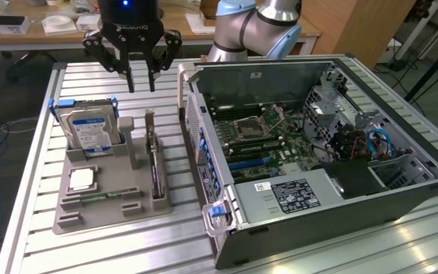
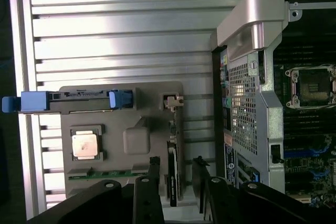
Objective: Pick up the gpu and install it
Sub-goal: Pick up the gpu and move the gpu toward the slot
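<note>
Grey tray [image 1: 105, 216] at the exterior view's lower left held the gpu [image 1: 157, 171] on edge beside a blue-labelled hard drive [image 1: 89, 134]; the Robotiq-marked hand [image 1: 141, 85] hung above, fingers parted, gripping nothing.

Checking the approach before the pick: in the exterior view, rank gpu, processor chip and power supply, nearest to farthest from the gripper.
1. gpu, on edge in the holder, below the gripper.
2. processor chip, flat in the holder, exterior view's left.
3. power supply, inside the open case, exterior view's right.
</note>
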`<state>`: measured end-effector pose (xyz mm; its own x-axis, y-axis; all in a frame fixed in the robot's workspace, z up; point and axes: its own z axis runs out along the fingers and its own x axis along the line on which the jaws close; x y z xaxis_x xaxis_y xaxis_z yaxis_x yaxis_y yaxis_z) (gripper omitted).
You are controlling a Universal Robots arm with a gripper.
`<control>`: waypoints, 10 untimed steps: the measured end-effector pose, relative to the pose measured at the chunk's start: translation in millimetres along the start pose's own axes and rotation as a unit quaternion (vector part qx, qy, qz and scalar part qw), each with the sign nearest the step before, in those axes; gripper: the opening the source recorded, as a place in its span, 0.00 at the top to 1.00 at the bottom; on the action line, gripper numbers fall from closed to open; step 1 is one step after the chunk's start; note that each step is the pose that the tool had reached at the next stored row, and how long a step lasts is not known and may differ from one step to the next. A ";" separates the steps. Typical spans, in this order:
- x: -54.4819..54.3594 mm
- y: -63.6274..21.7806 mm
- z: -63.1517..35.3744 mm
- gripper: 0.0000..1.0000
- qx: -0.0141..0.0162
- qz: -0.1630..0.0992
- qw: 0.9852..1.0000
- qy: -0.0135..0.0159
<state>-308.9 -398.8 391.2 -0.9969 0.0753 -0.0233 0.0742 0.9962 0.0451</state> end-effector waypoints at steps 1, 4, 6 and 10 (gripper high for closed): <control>0.0 0.0 0.0 0.65 0.000 0.000 1.000 0.000; 0.0 0.0 0.0 0.59 0.000 0.000 1.000 0.000; 0.0 0.0 0.0 0.59 0.000 0.000 1.000 0.000; 0.0 0.0 0.0 0.59 0.000 0.000 1.000 0.000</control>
<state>-308.8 -398.9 391.2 -0.9969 0.0752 -0.0233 0.0741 0.9962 0.0450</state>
